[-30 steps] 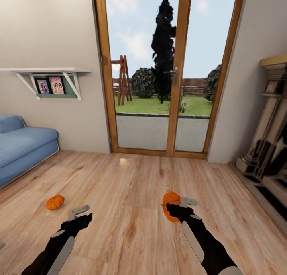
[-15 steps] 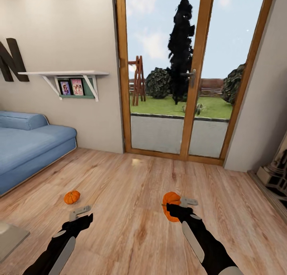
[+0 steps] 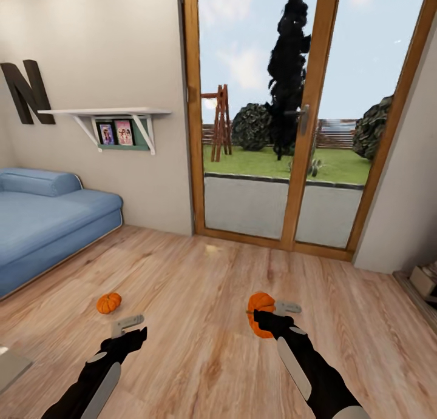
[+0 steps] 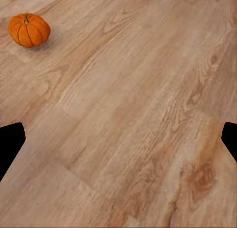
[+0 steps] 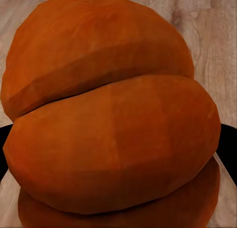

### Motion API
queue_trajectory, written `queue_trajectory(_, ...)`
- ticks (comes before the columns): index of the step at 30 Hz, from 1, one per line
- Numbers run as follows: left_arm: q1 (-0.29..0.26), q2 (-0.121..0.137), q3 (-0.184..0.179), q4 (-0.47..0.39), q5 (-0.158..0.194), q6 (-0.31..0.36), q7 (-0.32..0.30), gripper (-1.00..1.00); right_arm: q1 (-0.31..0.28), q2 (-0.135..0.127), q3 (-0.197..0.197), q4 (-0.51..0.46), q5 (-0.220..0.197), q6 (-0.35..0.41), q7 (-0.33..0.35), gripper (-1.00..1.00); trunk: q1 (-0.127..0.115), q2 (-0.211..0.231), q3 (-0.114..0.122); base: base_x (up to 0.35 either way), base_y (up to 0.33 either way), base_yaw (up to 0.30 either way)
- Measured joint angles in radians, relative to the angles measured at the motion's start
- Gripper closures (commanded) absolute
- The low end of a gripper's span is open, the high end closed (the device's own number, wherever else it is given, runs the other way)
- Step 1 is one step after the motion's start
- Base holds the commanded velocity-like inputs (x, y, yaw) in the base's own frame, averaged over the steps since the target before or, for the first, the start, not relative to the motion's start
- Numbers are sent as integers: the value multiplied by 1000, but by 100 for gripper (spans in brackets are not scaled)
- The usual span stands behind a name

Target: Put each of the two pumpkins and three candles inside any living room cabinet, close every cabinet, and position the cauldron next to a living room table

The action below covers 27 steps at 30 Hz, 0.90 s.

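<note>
You have one pumpkin (image 3: 261,313) clenched in your right claw (image 3: 271,315), the other pumpkin (image 3: 108,302) lies on the floor (image 3: 200,346) just ahead of your released left claw (image 3: 128,327), and nothing looks stowed yet.

Even, bright daylight fills the room, coming through the glass door (image 3: 285,122); a small pale glint lies on the floor (image 3: 211,248) just inside it. Shadows are faint and soft, with only a weak smudge under the pumpkin (image 4: 28,29) in the left wrist view. Renders are slightly soft throughout. Wide-angle stretch tilts the door frame near the edges. The held pumpkin (image 5: 113,119) looks blurred and faceted close up.
</note>
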Motion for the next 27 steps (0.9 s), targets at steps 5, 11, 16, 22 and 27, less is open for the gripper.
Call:
queue_trajectory(5,0,0,0,2,0,0,0,-100,0,0,0,0,0,0,0,100,0,0,0,250,-226,282)
queue_trajectory(11,0,-1,0,3,-1,0,0,-100,0,0,0,0,-1,0,0,100,0,0,0,252,-226,289)
queue_trajectory(16,0,-1,-1,2,-1,0,1,-100,0,0,0,0,-1,0,0,100,0,0,0,252,-226,290)
queue_trajectory(22,0,-1,-1,1,0,0,1,-100,0,0,0,0,-1,0,0,100,0,0,0,252,-226,290)
queue_trajectory(27,0,-1,-2,2,-1,0,1,-100,0,0,0,0,-1,0,0,100,0,0,0,252,-226,290)
